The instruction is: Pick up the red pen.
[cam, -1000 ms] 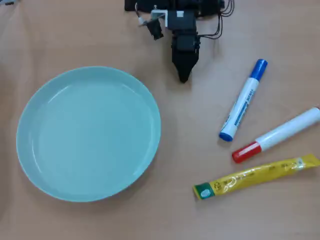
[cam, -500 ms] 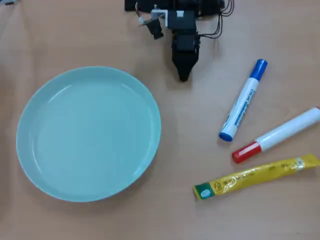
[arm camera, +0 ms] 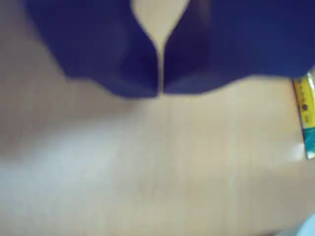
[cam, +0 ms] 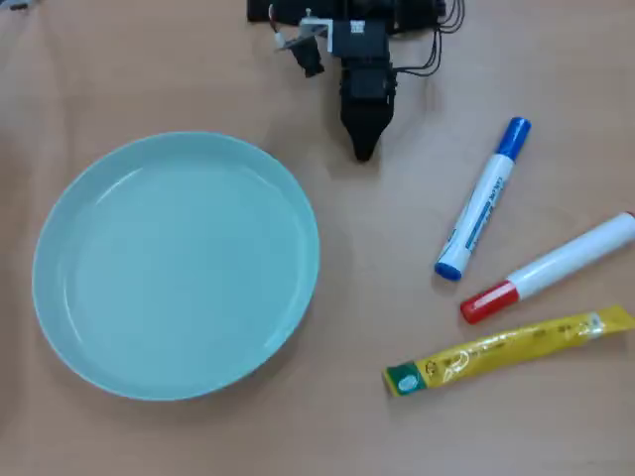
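My gripper (arm camera: 160, 91) has its two tips pressed together with only a hairline seam between them, and nothing is held; under the tips there is just bare table (cam: 397, 258). In the overhead view I sit at the far edge, tips pointing toward the near side, with the plate (cam: 60, 297) off to the view's left. The red pen (cam: 551, 266) lies well apart from me on the near right, slanting, its red cap toward the near left, between the blue marker (cam: 483, 200) and the yellow sachet (cam: 506, 349).

To do the reach well, I judge I should spread my fingers first, swing to the overhead view's right and forward, turn so my fingers straddle the white barrel crosswise, and come down mid-barrel, clear of both neighbours.

The wrist view is blurred; the pen does not show there, only a strip of sachet at its right edge. The pen's far end runs to the overhead view's right border.
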`<act>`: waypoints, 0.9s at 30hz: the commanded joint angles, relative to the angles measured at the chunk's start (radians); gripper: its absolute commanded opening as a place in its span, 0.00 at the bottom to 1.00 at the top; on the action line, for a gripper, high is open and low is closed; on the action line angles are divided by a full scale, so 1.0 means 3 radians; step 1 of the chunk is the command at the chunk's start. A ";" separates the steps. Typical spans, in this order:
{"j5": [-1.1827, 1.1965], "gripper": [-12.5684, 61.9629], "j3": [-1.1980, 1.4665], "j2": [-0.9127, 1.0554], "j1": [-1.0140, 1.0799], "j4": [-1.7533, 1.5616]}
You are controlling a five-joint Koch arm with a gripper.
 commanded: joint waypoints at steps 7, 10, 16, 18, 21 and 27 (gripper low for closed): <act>0.0005 0.08 -0.0276 0.0291 -0.0015 0.0399; -0.0005 0.08 -0.0649 0.0286 -0.0031 0.0634; -0.0020 0.08 -0.1381 0.0210 -0.0215 0.1222; -0.0020 0.08 -0.1493 0.0215 -0.0266 0.1457; -0.0072 0.08 -0.1938 0.0199 -0.0317 0.1836; -0.0082 0.08 -0.2823 -0.0281 -0.0583 0.2608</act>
